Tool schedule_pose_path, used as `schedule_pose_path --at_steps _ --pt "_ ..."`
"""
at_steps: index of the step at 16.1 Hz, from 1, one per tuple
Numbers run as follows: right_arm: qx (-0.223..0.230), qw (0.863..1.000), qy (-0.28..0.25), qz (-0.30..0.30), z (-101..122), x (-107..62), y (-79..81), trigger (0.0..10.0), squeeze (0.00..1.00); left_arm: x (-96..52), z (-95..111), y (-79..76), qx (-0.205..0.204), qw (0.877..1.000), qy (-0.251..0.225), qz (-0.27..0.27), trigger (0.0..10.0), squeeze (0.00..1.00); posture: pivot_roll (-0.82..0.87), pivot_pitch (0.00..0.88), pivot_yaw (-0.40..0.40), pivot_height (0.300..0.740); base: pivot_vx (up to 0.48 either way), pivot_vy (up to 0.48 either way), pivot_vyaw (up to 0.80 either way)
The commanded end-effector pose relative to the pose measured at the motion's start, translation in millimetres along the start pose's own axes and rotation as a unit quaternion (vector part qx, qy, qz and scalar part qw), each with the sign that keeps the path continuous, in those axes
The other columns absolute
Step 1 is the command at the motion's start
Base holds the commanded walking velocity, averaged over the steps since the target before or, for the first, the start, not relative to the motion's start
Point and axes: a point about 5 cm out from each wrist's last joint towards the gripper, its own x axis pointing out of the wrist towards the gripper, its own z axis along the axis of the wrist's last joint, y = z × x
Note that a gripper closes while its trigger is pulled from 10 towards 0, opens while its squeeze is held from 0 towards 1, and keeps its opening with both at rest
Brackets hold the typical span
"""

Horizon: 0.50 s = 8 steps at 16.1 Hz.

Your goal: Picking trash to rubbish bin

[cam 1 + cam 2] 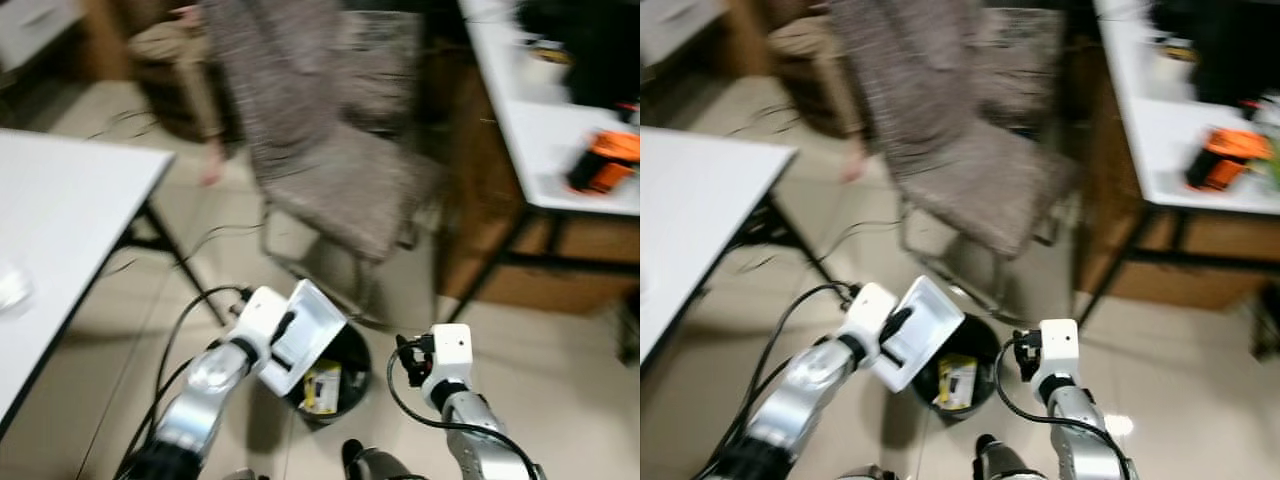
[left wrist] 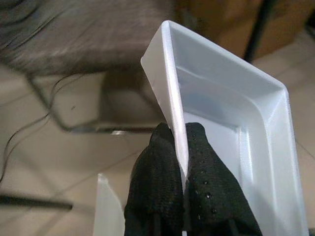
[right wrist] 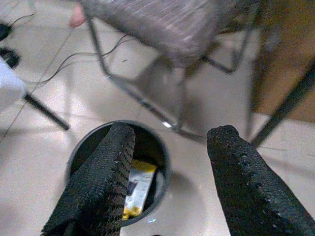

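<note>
Tray [image 1: 312, 335], white and empty, hangs tilted over the black bin's [image 1: 352, 352] rim, pinched by the left claw [image 2: 181, 162]. Yellow trash [image 1: 321, 387] already lies inside; dropping remains. Right claw [image 3: 170, 182] hovers spread.

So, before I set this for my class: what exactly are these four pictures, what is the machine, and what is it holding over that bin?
This is a humanoid robot with two silver arms. The two wide pictures come from cameras on its head, looking down. The two close pictures come from cameras on its wrists. The left gripper pinches the rim of a white plastic tray, tilted over a black rubbish bin on the tiled floor. A yellow packet lies inside the bin. The right gripper hangs open beside it, holding nothing. A grey chair stands behind.
</note>
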Motion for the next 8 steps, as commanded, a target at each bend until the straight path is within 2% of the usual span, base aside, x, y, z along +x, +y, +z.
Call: schedule_pose_path --at_steps 1,4,8 --pt "-0.004 1.0 0.007 0.0 0 -1.5 1.2 10.0 0.0 -0.8 -12 0.3 0.003 1.0 0.027 0.006 10.0 0.0 -0.11 0.096 0.067 0.74 0.0 0.0 -0.79" --pt "-0.02 1.0 0.02 0.012 4 -7.0 2.0 10.0 0.0 9.6 -21 4.0 0.008 0.998 0.056 0.021 10.0 0.0 -0.12 0.107 0.059 0.74 0.0 0.0 -0.79" --pt "-0.034 0.999 0.035 0.019 4 -11.9 0.6 10.0 0.0 21.4 -14 12.5 0.021 0.997 0.062 0.038 10.0 0.0 -0.12 0.128 0.04 0.74 0.0 0.0 -0.79"
